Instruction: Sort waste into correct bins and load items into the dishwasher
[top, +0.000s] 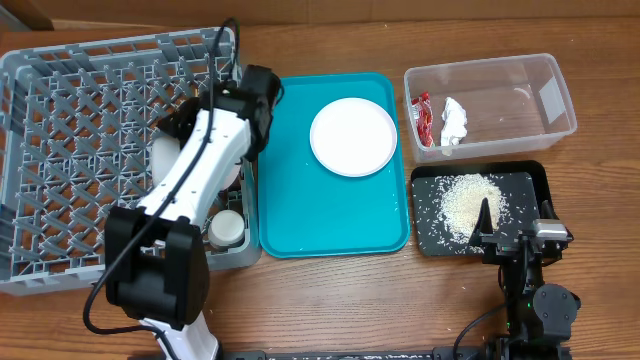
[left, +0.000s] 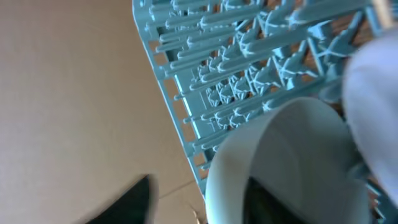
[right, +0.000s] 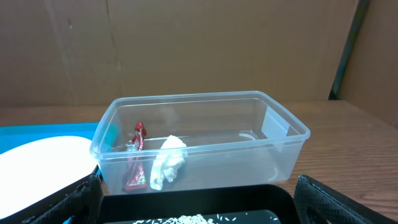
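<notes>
The grey dish rack (top: 60, 150) fills the left of the table. My left gripper (top: 260, 100) hangs over the rack's right side. In the left wrist view it (left: 199, 190) is open and straddles the wall of a pale bowl (left: 292, 143), one finger inside and one outside and apart from it. A small white cup (top: 227, 228) stands in the rack's near right corner. A white plate (top: 353, 137) lies on the teal tray (top: 300, 215). The red wrapper (top: 423, 118) and the white tissue (top: 455, 120) lie in the clear tub (top: 520, 80). My right gripper (top: 510, 235) is open at the black tray's (top: 535, 185) near edge. A chopstick partly shows in the rack.
White rice grains (top: 470, 200) lie in the black tray. Another white dish (top: 165, 152) shows in the rack, partly hidden by my left arm. In the right wrist view the clear tub (right: 273, 134) stands just beyond the black tray (right: 205, 199).
</notes>
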